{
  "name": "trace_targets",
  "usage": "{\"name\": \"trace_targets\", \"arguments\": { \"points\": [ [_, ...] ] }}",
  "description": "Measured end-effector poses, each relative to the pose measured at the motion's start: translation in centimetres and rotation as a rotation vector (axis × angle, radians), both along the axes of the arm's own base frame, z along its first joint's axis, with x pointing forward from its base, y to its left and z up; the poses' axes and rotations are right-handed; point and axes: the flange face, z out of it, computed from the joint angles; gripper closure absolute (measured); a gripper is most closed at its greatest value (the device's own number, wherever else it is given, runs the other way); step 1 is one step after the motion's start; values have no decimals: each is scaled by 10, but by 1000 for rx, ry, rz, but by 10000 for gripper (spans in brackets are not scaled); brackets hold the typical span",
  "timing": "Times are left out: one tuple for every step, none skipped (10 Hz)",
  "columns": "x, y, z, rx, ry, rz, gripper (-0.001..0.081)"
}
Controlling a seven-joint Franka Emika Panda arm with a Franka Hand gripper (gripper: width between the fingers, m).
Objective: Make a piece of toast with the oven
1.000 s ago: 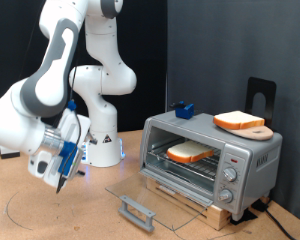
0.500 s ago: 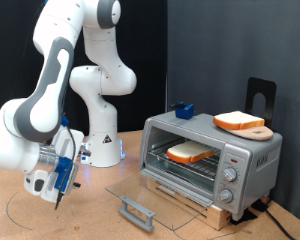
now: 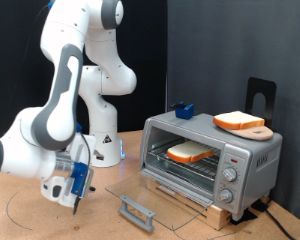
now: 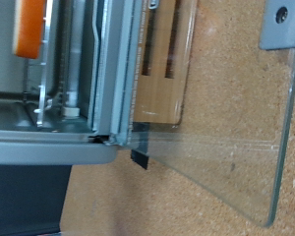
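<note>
The piece of toast (image 3: 191, 153) lay on the rack inside the oven (image 3: 212, 160), whose glass door (image 3: 145, 196) hung open and flat. The gripper (image 3: 74, 185) hovered low at the exterior view's left, well apart, and it was fully open. The slice looked light, soft and crumbly, best pinched gently across a crust edge.

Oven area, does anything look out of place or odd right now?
Nothing looks spilled or damaged. The oven has its glass door folded fully down, with the piece of toast lying flat on the rack inside. A second slice sits on a wooden board atop the oven. The gripper hangs low near the door's edge.
</note>
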Motion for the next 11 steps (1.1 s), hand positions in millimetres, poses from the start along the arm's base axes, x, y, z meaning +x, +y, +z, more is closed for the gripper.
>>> {"name": "trace_targets", "arguments": {
  "points": [
    [-2,10,-9,-19,4,2,-4],
    [-3,18,-17,-33,5,-2,-4],
    [-5,26,-25,-39,10,-5,-4],
    [-6,33,-31,-36,15,-6,-4],
    [-6,40,-33,-29,18,-6,-4],
    [-6,45,-35,-21,19,-5,-4],
    [-7,50,-35,-6,24,1,-4],
    [-8,55,-32,23,33,10,-4],
    [-8,57,-29,46,37,15,-4],
    [-10,60,-23,82,47,22,-4],
    [-11,63,-15,118,49,33,-4]
  ]
}}
